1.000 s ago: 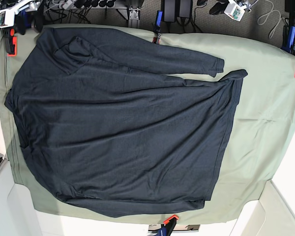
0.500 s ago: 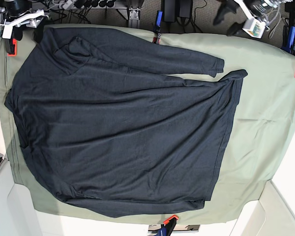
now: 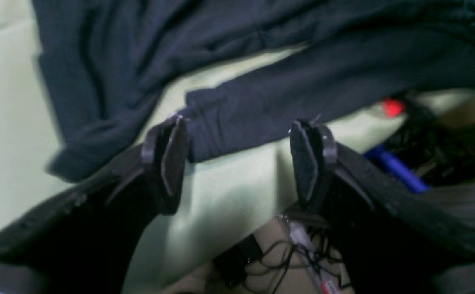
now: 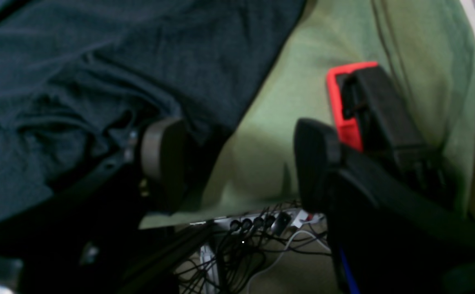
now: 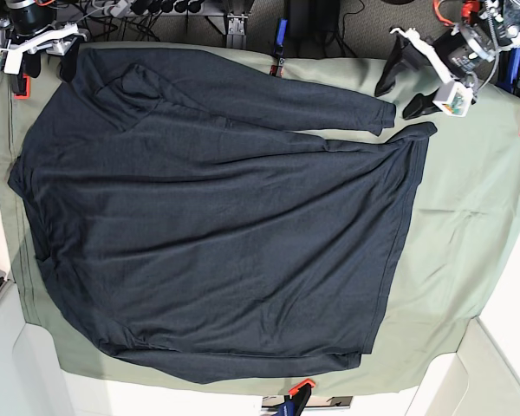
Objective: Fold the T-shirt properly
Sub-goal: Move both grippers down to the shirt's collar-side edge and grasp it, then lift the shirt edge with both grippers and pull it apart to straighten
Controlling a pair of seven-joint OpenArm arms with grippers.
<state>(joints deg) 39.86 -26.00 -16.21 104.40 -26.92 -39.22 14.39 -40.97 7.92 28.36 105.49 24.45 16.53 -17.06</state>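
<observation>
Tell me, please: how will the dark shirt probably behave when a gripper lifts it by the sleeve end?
The shirt is probably floppy: it lies flat with soft wrinkles on the green cloth, so it would likely drape and hang. The fabric looks thin, so probably light. Its sleeve end is only a narrow edge, so it may slip unless pinched well.

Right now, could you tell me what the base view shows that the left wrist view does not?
Only the base view shows the whole long-sleeved shirt spread flat on the green cloth, plus the right gripper at its far corner. Only the left wrist view shows the left gripper up close, jaws wide apart and empty, with loose cables below it. Both show the sleeve cuff just ahead of that gripper.
</observation>
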